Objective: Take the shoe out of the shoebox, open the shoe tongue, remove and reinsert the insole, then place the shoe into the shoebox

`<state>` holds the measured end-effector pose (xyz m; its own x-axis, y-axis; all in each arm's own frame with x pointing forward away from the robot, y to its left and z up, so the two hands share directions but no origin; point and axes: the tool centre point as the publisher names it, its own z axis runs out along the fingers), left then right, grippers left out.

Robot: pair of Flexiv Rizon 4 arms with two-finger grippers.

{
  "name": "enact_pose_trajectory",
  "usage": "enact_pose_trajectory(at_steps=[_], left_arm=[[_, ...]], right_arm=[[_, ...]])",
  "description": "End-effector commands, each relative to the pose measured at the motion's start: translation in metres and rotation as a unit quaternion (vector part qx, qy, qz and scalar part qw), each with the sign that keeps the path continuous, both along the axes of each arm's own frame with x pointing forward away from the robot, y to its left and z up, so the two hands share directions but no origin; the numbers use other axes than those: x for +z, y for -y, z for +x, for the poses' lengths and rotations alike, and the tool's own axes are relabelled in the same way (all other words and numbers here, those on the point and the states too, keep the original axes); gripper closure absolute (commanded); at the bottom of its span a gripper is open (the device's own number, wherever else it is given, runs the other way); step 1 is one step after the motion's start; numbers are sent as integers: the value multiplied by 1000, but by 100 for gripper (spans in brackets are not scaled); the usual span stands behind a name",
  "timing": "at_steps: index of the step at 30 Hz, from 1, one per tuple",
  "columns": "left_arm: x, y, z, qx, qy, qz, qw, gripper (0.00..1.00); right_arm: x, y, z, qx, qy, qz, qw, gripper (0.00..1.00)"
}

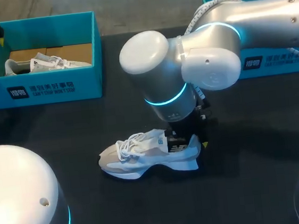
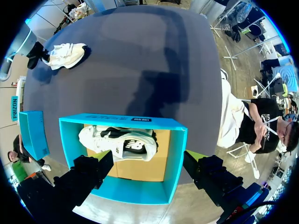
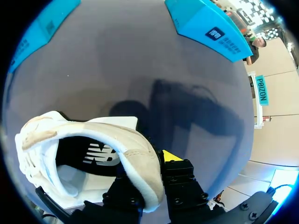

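On the dark counter (image 1: 260, 148), mid-frame, the right pincer (image 3: 148, 173) clamps the white shoe (image 1: 143, 153) by its heel, while the left pincer (image 2: 147, 168) gapes empty above the upper-left shoebox (image 1: 45, 91).

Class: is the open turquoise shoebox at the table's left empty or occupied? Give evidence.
Occupied: a white lace-up sneaker lies inside the turquoise cardboard shoebox, on its brown floor.

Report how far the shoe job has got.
Done: one shoe stands on the table, out of the shoebox. In hand: the right gripper pinches its heel collar; the left gripper hangs open over the box, where a second shoe lies. Left, it seems: the laces look done up, the insole lies inside, boxing follows.
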<state>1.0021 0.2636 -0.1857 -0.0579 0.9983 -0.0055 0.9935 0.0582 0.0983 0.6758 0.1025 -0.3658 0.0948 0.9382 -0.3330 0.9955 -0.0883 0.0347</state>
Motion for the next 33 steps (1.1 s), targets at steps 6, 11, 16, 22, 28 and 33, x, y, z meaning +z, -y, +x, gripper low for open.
enact_pose_trajectory(at_steps=[6,11,16,22,28,33], left_arm=[[0,0,-1,0,1,2,1000,0],[0,0,-1,0,1,2,1000,0],[0,0,-1,0,1,2,1000,0],[0,0,-1,0,1,2,1000,0],[0,0,-1,0,1,2,1000,0],[0,0,-1,0,1,2,1000,0]], right_arm=[[-10,2,-3,-9,-3,1,1000,100],[-16,3,-1,-10,-7,6,1000,100],[-19,3,0,-2,-10,23,1000,100],[-19,5,-1,-3,-11,33,999,80],[-11,4,-4,-3,-5,36,999,0],[-1,3,-8,-1,5,47,999,0]])
